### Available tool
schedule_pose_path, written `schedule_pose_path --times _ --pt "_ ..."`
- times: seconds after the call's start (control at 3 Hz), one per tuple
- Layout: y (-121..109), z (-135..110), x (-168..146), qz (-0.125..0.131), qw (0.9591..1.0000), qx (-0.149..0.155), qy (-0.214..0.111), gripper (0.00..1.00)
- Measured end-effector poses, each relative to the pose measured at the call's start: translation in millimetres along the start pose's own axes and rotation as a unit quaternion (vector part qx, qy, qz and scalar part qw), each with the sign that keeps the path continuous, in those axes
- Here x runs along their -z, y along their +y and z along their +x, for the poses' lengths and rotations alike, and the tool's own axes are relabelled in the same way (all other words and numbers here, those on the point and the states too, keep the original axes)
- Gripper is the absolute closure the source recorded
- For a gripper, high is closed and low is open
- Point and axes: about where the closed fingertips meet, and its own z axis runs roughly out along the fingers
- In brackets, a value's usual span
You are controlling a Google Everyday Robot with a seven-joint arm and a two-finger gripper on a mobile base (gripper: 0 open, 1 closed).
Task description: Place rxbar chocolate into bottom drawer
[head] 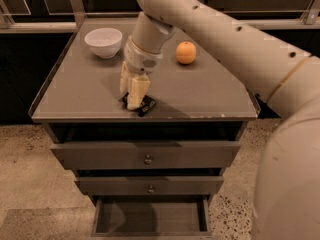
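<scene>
Pincer (133,103) is down on the rxbar chocolate (146,105), on the table (200,94) just front-right of the white bowl (103,41); pinching or not, cannot tell.

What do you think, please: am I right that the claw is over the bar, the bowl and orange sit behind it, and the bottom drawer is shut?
Not quite: the camera view shows the bottom drawer open. The claw is over the bar, bowl and orange behind it.
</scene>
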Motion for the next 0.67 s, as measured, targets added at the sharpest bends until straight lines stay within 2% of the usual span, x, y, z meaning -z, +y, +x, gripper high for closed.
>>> schedule_pose_path --times 0.33,0.67 --pt "35.8 4.2 -8.3 -0.024 0.9995 -0.018 -0.012 1.00" --pt "39.3 3.2 -7.4 -0.028 0.9993 -0.019 -0.013 1.00"
